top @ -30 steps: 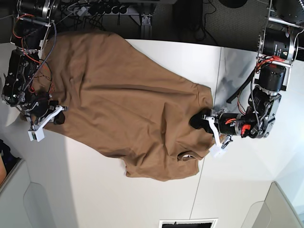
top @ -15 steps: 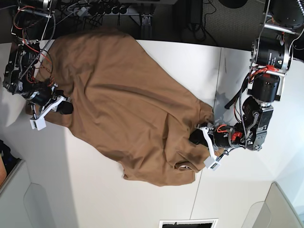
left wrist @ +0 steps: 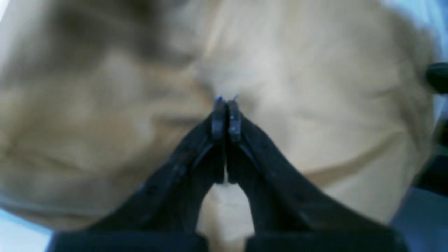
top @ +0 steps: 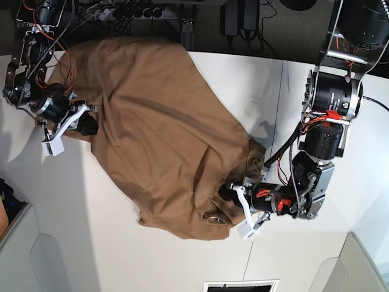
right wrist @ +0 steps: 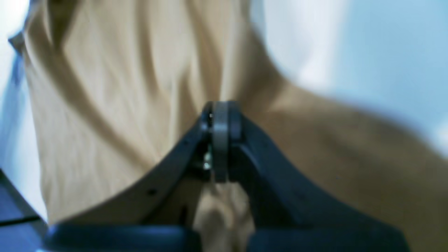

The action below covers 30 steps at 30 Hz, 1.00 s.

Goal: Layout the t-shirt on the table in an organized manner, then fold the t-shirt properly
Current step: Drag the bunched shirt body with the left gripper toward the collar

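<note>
The tan-brown t-shirt point(top: 158, 128) lies stretched on the white tabletop point(top: 121, 243), its long axis running diagonally from one tool to the other. Each tool is clamped shut on the cloth at its own end: the right tool point(top: 85, 121) pinching one edge, the left tool point(top: 228, 193) the bunched opposite edge, so the body spans between them.
</note>
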Motion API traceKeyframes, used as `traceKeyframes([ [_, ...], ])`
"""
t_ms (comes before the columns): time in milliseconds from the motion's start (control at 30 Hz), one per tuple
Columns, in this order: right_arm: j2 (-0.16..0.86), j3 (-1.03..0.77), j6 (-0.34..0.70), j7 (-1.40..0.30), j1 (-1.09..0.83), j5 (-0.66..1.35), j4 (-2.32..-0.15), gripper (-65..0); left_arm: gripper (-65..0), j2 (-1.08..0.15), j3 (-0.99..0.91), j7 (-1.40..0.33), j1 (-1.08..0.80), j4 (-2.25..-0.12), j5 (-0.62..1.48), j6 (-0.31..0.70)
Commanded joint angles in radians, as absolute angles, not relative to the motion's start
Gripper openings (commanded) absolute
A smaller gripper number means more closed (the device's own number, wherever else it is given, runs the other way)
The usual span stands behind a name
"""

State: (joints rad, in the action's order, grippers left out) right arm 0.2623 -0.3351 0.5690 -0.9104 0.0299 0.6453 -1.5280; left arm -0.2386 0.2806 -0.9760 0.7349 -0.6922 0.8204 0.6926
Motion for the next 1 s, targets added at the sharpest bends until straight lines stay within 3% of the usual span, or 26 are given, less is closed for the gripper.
traceKeyframes([
  [0, 0.268, -0.338, 0.572, -0.873, 0.065, 0.648, -1.546, -65.0, -65.0, -0.255, 0.276, -0.984, 0.786, -0.717, 0.894, 0.698],
  [200, 0.265, -0.297, 0.572, -0.837, 0.217, 0.597, -1.471, -65.0, -65.0, -0.313, 0.276, -1.119, 0.796, -0.837, 1.022, 0.698],
  [400, 0.265, -0.1, 0.553, -0.762, 0.393, 0.49, -1.307, -65.0, -65.0, -0.303, 0.276, -1.396, 0.657, -1.021, 1.347, 0.698],
  [467, 0.262, -0.028, 0.542, -0.741, 0.441, 0.466, -1.258, -65.0, -65.0, -0.29, 0.279, -1.396, 0.587, -1.103, 1.407, 0.698],
  [833, 0.152, 0.107, 0.535, -0.677, 0.557, 0.32, -1.021, -65.0, -65.0, -0.26, 0.489, -1.396, 0.306, -1.282, 1.409, 0.698],
  [967, 0.141, 0.107, 0.535, -0.676, 0.554, 0.279, -1.0, -65.0, -65.0, -0.244, 0.538, -1.335, 0.261, -1.282, 1.267, 0.698],
])
